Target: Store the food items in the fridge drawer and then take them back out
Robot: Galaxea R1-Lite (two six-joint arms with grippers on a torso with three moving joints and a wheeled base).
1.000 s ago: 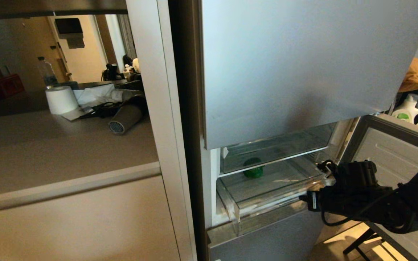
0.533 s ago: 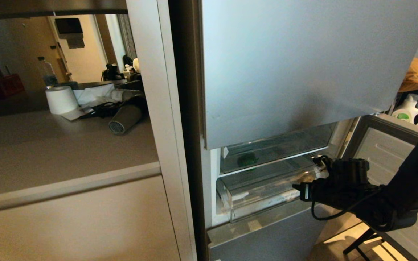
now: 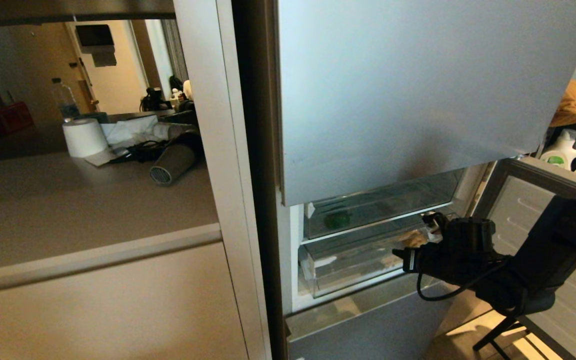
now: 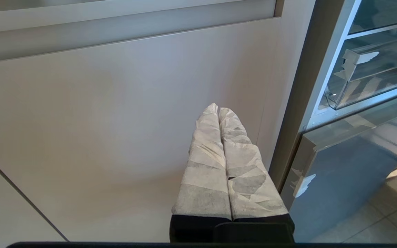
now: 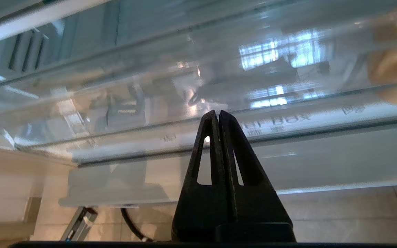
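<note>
The fridge drawer (image 3: 348, 265), a clear shallow bin, sits almost fully inside the silver-grey fridge. Through the glass shelf above it shows the green bell pepper (image 3: 337, 219) at the back left, and the tan potato-like lump (image 3: 410, 239) lies at the drawer's right end. My right gripper (image 3: 404, 260) is shut and empty, its tips against the drawer's clear front wall (image 5: 150, 103); the tan lump (image 5: 395, 72) shows behind that wall. My left gripper (image 4: 218, 109), with taped fingers, is shut and empty and hangs parked before a beige cabinet door, left of the drawer's corner (image 4: 367, 86).
The fridge's lower door (image 3: 543, 210) stands open on the right, behind my right arm. The shut upper door (image 3: 408, 90) overhangs the drawer. On the counter to the left are a paper roll (image 3: 84, 137) and a hair dryer (image 3: 173, 162). Black stand legs (image 3: 498, 335) cross the floor.
The drawer has slid back into the fridge, with my right gripper moving in along with its front. The pepper now shows only through the glass shelf. The left arm has kept still.
</note>
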